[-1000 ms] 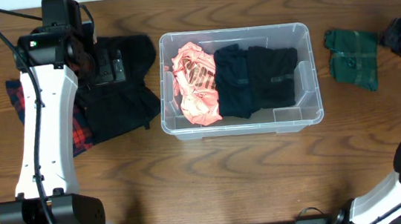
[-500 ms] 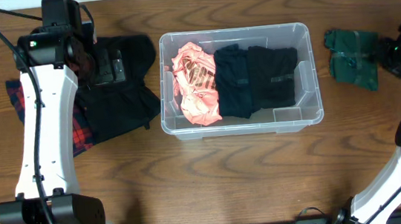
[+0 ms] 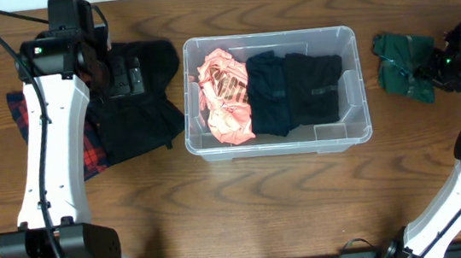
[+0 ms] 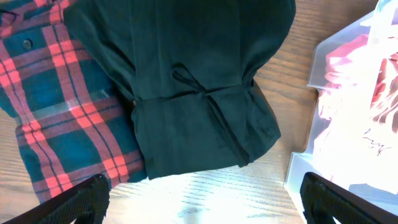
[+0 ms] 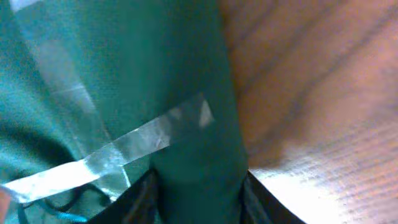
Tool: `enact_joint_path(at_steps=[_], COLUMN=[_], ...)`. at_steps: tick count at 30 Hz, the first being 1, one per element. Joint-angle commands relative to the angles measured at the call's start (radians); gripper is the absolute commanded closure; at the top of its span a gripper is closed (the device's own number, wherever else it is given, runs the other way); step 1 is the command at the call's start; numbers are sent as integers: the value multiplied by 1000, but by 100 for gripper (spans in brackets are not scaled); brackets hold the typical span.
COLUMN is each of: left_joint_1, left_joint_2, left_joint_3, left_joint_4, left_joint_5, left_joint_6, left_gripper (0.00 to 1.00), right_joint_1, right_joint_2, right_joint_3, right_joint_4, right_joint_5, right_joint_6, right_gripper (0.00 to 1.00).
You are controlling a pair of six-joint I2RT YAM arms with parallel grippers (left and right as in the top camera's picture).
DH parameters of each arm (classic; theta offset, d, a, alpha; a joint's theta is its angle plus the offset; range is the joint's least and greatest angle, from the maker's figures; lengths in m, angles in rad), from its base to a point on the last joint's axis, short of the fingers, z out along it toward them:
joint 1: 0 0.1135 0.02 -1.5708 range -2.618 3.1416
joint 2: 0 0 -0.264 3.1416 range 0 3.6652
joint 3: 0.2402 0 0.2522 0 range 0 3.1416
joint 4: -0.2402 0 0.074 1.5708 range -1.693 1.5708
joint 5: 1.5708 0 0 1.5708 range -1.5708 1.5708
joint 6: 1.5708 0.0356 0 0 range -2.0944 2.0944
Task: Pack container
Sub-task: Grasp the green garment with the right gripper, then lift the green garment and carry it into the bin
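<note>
My right claw (image 5: 199, 193) sits low over the green garment (image 3: 404, 66) to the right of the container (image 3: 280, 148), one finger either side of a fold of cloth; whether they already press it I cannot tell. The container lies mid-table, holding a pink garment (image 3: 223, 95) and dark clothes (image 3: 295, 92) beside it. I judge this the pick-up step for the green piece. Next I must pinch the fold firmly, lift it clear of the table (image 3: 248, 213), and carry it leftward over the container's right wall. My left claw (image 4: 214, 199) hangs spread wide above the black garment (image 4: 186, 93) left of the container, beside a plaid shirt (image 4: 56, 112).
</note>
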Motion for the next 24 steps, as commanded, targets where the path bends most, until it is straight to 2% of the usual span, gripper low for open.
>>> enact_joint_path(at_steps=[1, 3, 5, 8, 9, 16, 24], left_joint_1=[2, 2, 2, 2, 2, 2, 2], left_joint_2=[4, 4, 4, 4, 4, 4, 4], left_joint_3=[19, 19, 19, 19, 19, 19, 19], left_joint_4=[-3, -3, -3, -3, -3, -3, -3], left_joint_5=[-11, -11, -11, -11, -11, -11, -11], left_joint_6=[-10, -10, -10, -10, -10, -10, -10], left_gripper=[2, 2, 2, 2, 2, 2, 2], right_joint_1=[0, 0, 0, -4, -8, -47, -54], right_joint_2=[48, 48, 48, 44, 39, -27, -264], right_joint_3=[-3, -3, -3, -2, -2, 17, 25], right_joint_4=[0, -2, -2, 3, 5, 3, -26], right_joint_5=[-64, -64, -72, -144, -179, -347, -352], right_joint_6=[-45, -45, -45, -45, -45, -45, -45], right_gripper=[63, 66, 80, 91, 99, 99, 99])
